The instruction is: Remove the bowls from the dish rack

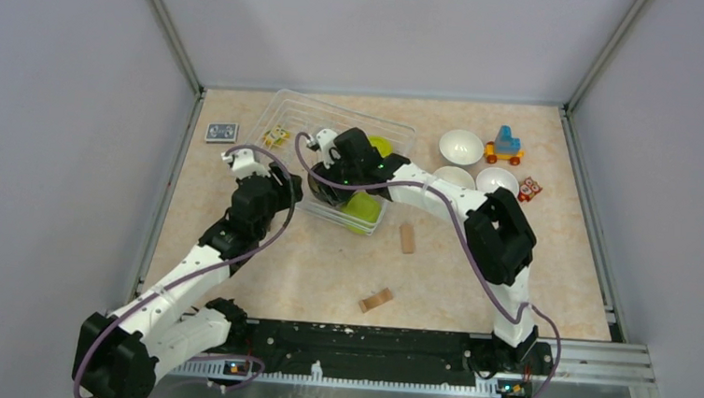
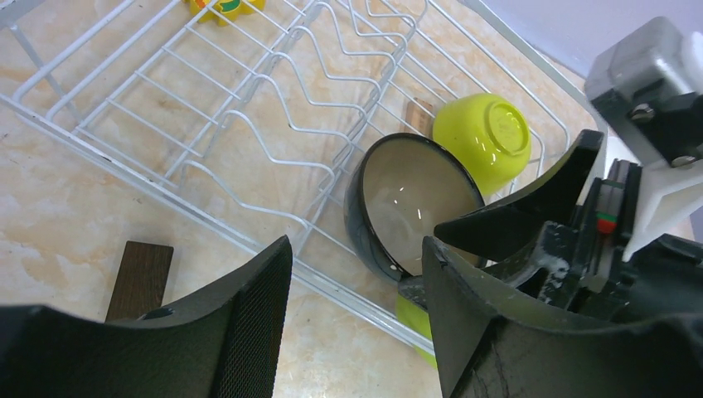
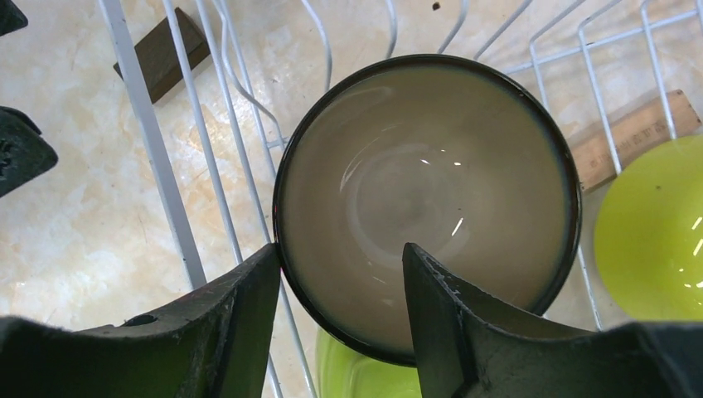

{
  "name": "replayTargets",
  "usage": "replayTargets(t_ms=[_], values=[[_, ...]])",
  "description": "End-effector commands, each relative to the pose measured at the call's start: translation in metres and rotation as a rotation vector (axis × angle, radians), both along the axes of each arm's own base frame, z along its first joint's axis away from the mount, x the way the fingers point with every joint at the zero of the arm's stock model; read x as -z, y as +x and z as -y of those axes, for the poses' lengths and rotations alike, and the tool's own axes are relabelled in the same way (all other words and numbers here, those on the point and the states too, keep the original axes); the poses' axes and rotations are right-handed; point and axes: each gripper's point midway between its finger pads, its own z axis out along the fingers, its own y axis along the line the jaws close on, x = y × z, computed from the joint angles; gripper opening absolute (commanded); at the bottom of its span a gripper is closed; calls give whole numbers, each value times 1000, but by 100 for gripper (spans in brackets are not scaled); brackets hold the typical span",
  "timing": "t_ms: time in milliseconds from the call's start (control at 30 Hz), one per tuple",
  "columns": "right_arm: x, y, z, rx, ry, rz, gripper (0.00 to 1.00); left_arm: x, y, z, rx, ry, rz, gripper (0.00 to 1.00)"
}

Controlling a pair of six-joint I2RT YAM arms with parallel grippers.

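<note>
The bench (image 1: 325, 263) is mottled peach-beige marble, the rack (image 2: 249, 99) white wire, the dark bowl (image 3: 427, 191) near-black outside and grey-brown inside, the lime bowls (image 2: 483, 137) yellow-green, the upper-right bowls (image 1: 461, 148) white, and the left tool (image 2: 356, 249) and right tool (image 3: 340, 249) black on white arms (image 1: 433, 197) with purple cables (image 1: 80, 372).

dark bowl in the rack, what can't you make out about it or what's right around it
Right wrist view: whether the right gripper already pinches the rim of the dark bowl; the contact doesn't show.
Top view: dark bowl mostly covered by the right gripper.
Right wrist view: lower lime bowl, cut by the bottom edge, under the dark bowl.
Left wrist view: lower lime bowl mostly behind the left gripper.
</note>
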Motion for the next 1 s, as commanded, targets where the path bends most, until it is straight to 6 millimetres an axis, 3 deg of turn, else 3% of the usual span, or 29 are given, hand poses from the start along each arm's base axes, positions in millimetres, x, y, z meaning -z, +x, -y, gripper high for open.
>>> replayTargets(t_ms=[0,233,367,500,633,967], values=[[-4,9,-3,-14,-42,72,55,-5,2,-2,-9,-1,23,64],[-58,8,-2,18,99,130,62,-1,5,5,17,-2,9,64],[-74,28,16,170,138,142,70,-4,6,2,6,-4,23,65],[-69,56,45,367,133,106,72,-7,5,3,5,-15,35,65],[-55,65,63,448,135,42,73,-4,6,5,18,-21,37,66],[-14,69,56,464,55,-79,62,-2,5,7,24,-34,41,67]])
